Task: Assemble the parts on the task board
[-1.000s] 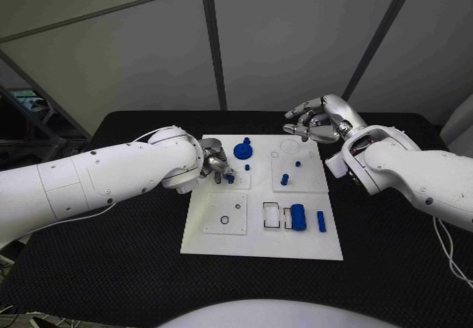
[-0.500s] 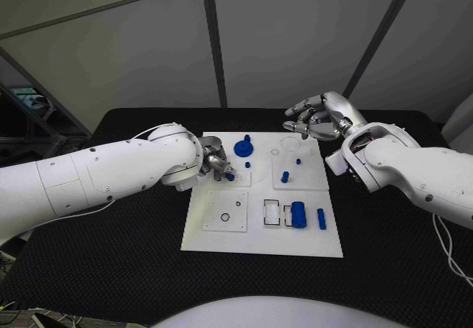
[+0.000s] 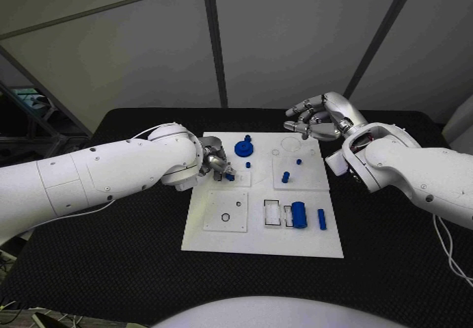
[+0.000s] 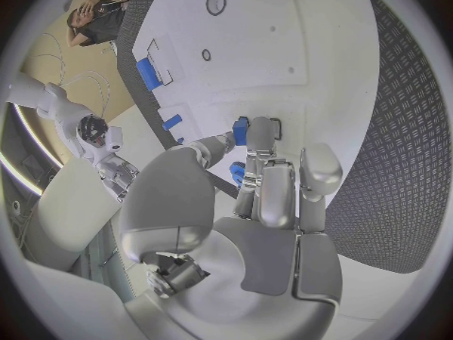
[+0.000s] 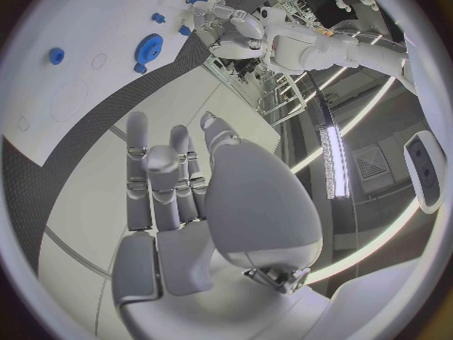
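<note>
Board (image 3: 261, 242) lies flat mid-table (image 3: 118, 273). Nearest on it: a small black ring (image 3: 225, 219) on the left panel, then a blue cylinder (image 3: 298, 211) and a thinner blue pin (image 3: 321, 219) side by side on the right, beside a clear slot (image 3: 272, 212). Mid-board: left hand (image 3: 214, 164) is over the board's left edge, fingers closed on a small blue part (image 4: 240, 131) held above the board; a second blue piece (image 4: 237, 173) sits under the fingers, and whether it is a separate part I cannot tell. Two blue pegs (image 3: 285, 178) stand on the right panel. Farther back: blue gear (image 3: 243, 149). Right hand (image 3: 314, 117) hovers off the board's far right corner, fingers loosely curled and apart, holding nothing.
</note>
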`<action>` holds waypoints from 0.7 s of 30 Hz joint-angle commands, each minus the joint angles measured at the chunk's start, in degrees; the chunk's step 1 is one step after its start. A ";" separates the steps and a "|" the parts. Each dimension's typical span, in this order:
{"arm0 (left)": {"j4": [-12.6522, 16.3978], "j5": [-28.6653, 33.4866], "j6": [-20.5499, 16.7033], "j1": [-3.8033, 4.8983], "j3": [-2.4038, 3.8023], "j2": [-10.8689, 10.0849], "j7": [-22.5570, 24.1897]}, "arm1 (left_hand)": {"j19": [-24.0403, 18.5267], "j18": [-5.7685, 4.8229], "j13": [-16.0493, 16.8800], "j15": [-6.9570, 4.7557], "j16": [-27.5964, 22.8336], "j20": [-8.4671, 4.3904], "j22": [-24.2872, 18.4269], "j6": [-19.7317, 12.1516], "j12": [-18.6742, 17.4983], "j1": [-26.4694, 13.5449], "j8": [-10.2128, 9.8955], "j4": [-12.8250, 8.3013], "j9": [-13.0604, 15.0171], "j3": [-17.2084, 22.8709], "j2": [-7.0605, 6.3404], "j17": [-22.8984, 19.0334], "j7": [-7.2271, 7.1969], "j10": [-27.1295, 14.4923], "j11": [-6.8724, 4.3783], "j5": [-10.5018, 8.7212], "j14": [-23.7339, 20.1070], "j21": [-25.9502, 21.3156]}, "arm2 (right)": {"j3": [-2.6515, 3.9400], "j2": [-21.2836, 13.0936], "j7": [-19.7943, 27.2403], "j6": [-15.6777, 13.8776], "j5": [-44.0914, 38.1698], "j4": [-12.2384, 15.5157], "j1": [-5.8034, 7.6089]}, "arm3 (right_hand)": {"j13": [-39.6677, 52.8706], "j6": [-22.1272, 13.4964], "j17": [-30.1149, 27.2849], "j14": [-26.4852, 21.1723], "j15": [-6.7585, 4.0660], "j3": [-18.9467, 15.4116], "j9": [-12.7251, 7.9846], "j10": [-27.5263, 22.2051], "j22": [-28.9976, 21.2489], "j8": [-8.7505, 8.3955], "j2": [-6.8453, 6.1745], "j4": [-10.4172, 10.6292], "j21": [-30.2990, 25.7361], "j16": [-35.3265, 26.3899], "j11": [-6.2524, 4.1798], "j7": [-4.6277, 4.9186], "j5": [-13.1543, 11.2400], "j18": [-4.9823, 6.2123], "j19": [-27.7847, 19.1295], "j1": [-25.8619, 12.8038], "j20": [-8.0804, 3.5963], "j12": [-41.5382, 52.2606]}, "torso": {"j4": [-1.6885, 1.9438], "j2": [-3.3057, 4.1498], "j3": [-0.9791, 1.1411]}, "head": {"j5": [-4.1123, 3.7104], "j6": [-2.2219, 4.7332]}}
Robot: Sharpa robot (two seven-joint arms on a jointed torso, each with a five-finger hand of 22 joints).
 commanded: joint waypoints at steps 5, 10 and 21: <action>-0.38 -0.50 1.40 0.03 -0.02 0.46 -0.40 | 0.56 -1.23 0.00 -0.60 0.15 -0.05 0.47 0.08 0.11 -0.44 0.56 -8.72 0.14 8.93 0.24 0.09 -0.48 2.65 -2.02 0.40 1.94 0.50 | 0.04 0.05 0.29 0.31 0.20 0.06 0.08 | -0.09 -0.35 -0.05 -0.49 0.08 -0.06 -0.06 -0.28 -0.08 0.36 -0.26 0.40 -0.16 -0.34 0.07 -0.07 0.31 0.71 0.40 -0.53 -0.01 -0.01 | -0.09 0.08 0.04 | -0.08 -0.17; -0.55 -0.50 2.12 0.03 -0.02 0.77 -0.41 | 1.11 -1.41 1.38 -0.72 0.16 -0.14 1.40 0.43 1.62 -1.12 1.01 -8.59 0.21 8.56 -0.10 0.11 -0.78 3.63 -2.21 0.31 1.95 1.01 | 0.04 0.02 0.27 0.33 0.21 0.08 0.08 | -0.11 -0.36 -0.10 -0.51 0.08 -0.06 -0.06 -0.29 -0.11 0.36 -0.26 0.46 -0.20 -0.40 0.07 -0.07 0.32 0.71 0.41 -0.59 0.00 0.01 | -0.06 0.07 0.03 | -0.24 -0.26; -1.06 -0.50 3.29 0.04 -0.02 1.15 -0.63 | 2.18 -1.74 3.58 -1.06 0.21 -0.45 3.12 1.33 4.03 -2.47 1.60 -7.86 0.00 6.33 -0.16 0.19 -1.49 5.04 -2.70 0.13 2.00 1.93 | 0.04 0.03 0.26 0.37 0.22 0.08 0.08 | -0.13 -0.37 -0.13 -0.53 0.08 -0.06 -0.06 -0.30 -0.12 0.37 -0.26 0.49 -0.22 -0.44 0.07 -0.07 0.32 0.71 0.42 -0.62 0.00 0.02 | -0.03 0.02 0.03 | -0.30 -0.50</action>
